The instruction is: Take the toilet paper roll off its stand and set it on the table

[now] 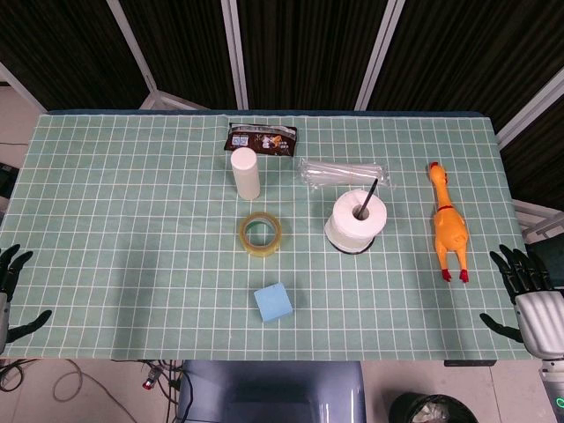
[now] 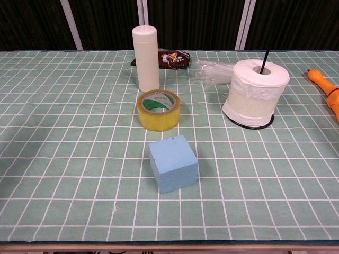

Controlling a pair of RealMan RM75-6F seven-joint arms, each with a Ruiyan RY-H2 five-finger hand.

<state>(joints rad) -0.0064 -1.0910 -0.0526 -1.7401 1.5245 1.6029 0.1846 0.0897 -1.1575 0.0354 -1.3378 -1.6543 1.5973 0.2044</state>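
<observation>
The white toilet paper roll [image 1: 356, 218] [image 2: 255, 93] sits upright on its black stand, whose thin rod [image 1: 367, 197] [image 2: 264, 61] pokes up through the core and whose round base [image 2: 260, 125] shows under the roll. It is right of the table's middle. My right hand [image 1: 527, 291] hovers at the table's front right corner, fingers spread, holding nothing, well away from the roll. My left hand [image 1: 11, 295] is at the front left edge, fingers apart and empty. Neither hand appears in the chest view.
A yellow tape roll [image 1: 261, 233] [image 2: 158, 109] and a blue foam cube [image 1: 272, 302] [image 2: 173, 163] lie left of the roll. A white bottle [image 1: 245, 173] [image 2: 145, 58], a snack packet [image 1: 260, 138], a clear plastic bag [image 1: 344, 171] and a rubber chicken [image 1: 447, 226] surround it.
</observation>
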